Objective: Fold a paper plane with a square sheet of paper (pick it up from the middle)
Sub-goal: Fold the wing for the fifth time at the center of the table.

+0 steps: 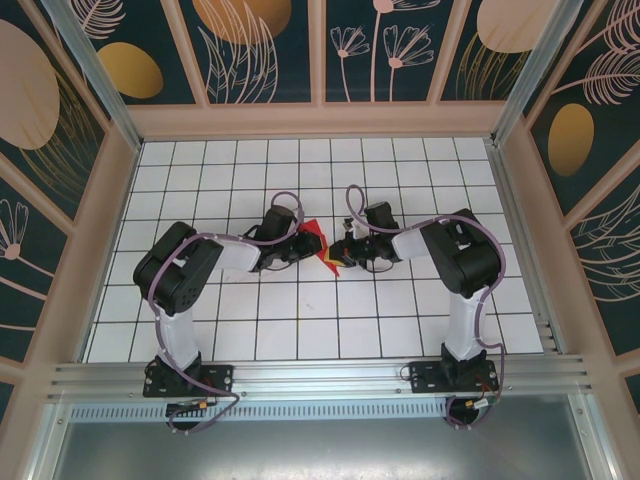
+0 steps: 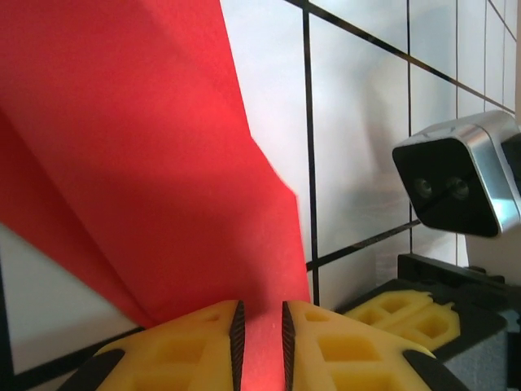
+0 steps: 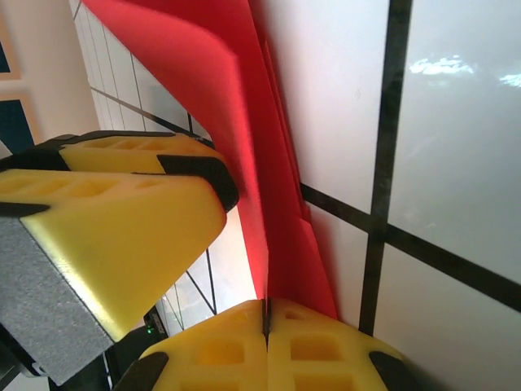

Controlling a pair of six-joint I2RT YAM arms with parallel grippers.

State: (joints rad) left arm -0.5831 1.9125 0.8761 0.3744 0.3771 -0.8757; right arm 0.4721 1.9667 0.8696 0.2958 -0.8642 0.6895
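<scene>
Top external: red paper [image 1: 313, 237] amid open tiles [image 1: 300, 320].

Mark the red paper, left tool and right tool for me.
red paper [image 2: 122, 163], left wrist view, flat middle of sheet.
left tool [image 2: 260, 326], left wrist view, midway between fingertips.
right tool [image 3: 266, 314], right wrist view, seam where fingertips meet.

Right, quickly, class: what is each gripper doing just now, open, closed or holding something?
Left gripper: nearly closed, red paper in the slim gap; a firm pinch cannot be told.
Right gripper: closed, pinching the red paper.
</scene>
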